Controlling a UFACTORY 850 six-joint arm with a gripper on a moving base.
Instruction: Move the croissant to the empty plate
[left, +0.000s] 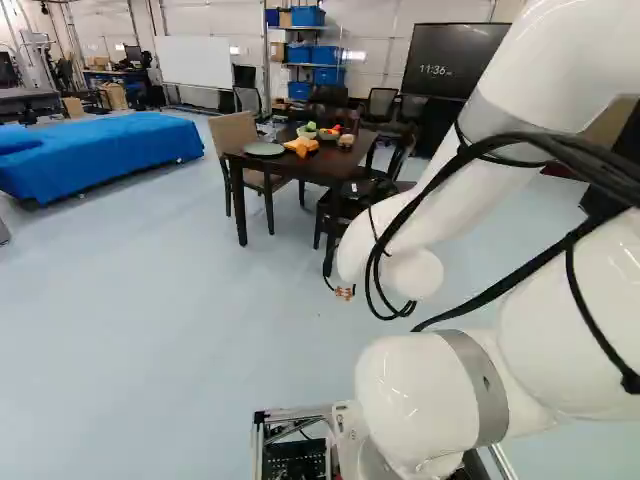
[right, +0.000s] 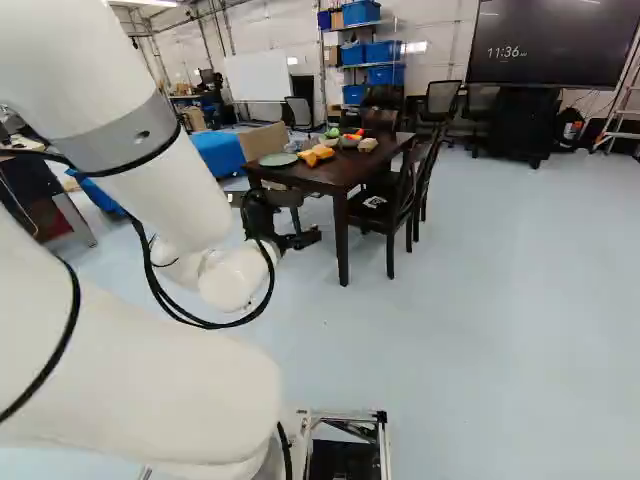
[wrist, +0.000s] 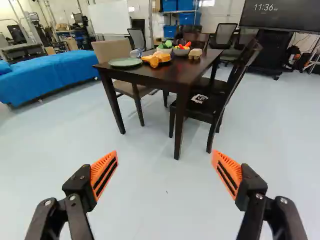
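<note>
In the left base view, the table (wrist: 175, 76) stands right of the bed (left: 100, 150). On the table, the plate (wrist: 125, 62) lies left, food pieces (wrist: 153, 60) just right of it, two bowls (wrist: 181, 51) behind them. Chairs (wrist: 215, 102) flank the table left and right. Behind stand shelves (right: 372, 53), between the whiteboard (right: 257, 77), left, and screen (right: 548, 45), right.
</note>
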